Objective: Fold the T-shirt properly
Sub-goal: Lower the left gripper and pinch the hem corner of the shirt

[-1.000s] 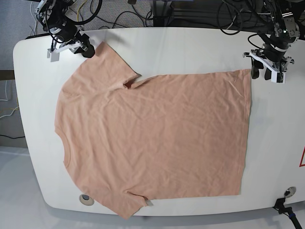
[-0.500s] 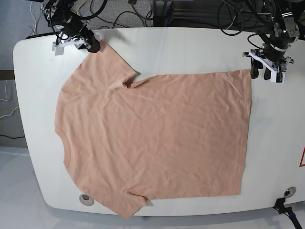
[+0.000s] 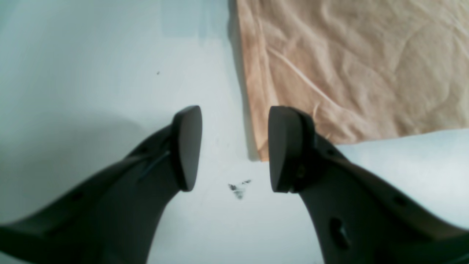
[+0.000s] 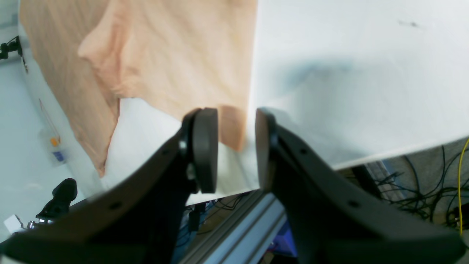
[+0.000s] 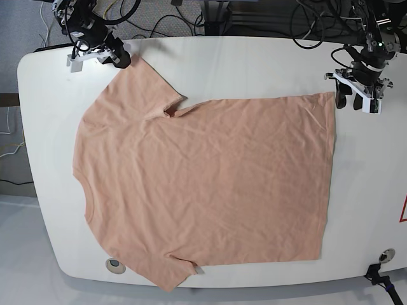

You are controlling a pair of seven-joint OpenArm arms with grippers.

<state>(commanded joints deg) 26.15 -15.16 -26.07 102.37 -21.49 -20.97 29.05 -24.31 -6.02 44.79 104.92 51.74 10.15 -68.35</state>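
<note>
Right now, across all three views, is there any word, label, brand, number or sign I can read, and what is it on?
No readable text in any view.
The T-shirt shows its plain side: no print or tag in view.
A red sign outline at the table's right edge is cut off; nothing legible.
A small orange and blue label beyond the table in the right wrist view is too blurred to read.
</note>
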